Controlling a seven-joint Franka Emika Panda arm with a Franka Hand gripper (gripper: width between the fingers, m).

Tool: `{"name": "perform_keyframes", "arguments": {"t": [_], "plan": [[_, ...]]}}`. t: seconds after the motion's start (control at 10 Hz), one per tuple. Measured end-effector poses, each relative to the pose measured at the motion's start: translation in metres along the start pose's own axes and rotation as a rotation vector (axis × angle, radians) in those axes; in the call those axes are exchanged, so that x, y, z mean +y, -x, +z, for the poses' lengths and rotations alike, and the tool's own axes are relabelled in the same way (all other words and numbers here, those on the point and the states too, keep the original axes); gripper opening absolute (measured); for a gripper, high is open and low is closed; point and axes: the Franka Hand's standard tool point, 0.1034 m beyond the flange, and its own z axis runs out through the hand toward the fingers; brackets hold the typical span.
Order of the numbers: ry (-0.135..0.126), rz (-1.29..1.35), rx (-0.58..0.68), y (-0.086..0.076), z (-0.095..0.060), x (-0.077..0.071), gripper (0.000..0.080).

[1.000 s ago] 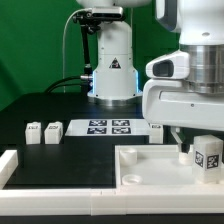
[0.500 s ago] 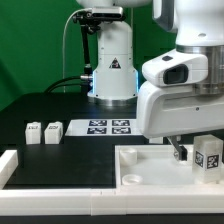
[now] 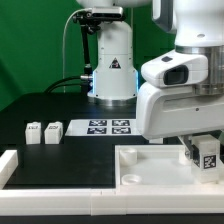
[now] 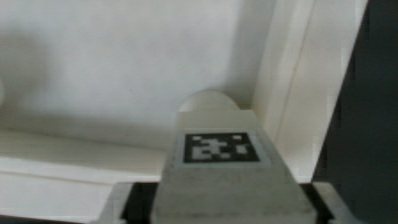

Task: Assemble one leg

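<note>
One leg [image 3: 208,153], a stubby white block with a black-and-white tag, stands on the large white panel [image 3: 150,165] near the corner at the exterior view's right. My gripper [image 3: 201,155] reaches down around it. In the wrist view the leg [image 4: 219,140] fills the space between my fingers [image 4: 134,205], whose dark pads lie against its sides; the gripper [image 4: 222,208] is shut on it. Two more legs [image 3: 33,132] [image 3: 52,131] stand on the dark table at the exterior view's left. A fourth is mostly hidden behind my gripper's hand.
The marker board [image 3: 108,127] lies at mid-table in front of the robot base [image 3: 112,70]. A white raised block [image 3: 8,163] sits at the front left. The arm's bulky white body [image 3: 180,90] hides the far right.
My gripper's finger has closed in toward the exterior view's right, onto the leg. The leg has turned and shifted slightly to the left; the panel has stayed where it was.
</note>
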Motion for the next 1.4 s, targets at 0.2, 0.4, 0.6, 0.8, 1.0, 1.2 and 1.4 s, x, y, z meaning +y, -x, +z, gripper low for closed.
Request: {"name": "perform_keyframes", "arguments": {"t": [0.2, 0.4, 0.6, 0.8, 1.0, 1.2, 1.4], "plan": [[-0.004, 0.089, 0.009, -0.0007, 0.0001, 0.0014, 0.0288], [-0.013, 0.480, 0.029, 0.0044, 0.0014, -0.0013, 0.0288], [-0.003, 0.814, 0.019, 0.0053, 0.0018, -0.0046, 0.0288], [-0.005, 1.097, 0.014, 0.0042, 0.0022, -0.0047, 0.0288], [-0.003, 1.323, 0.019, 0.0038, 0.0018, -0.0063, 0.0290], [-0.003, 1.356, 0.021, 0.0037, 0.0019, -0.0063, 0.0290], [-0.003, 1.327, 0.020, 0.0037, 0.0020, -0.0068, 0.0535]]}}
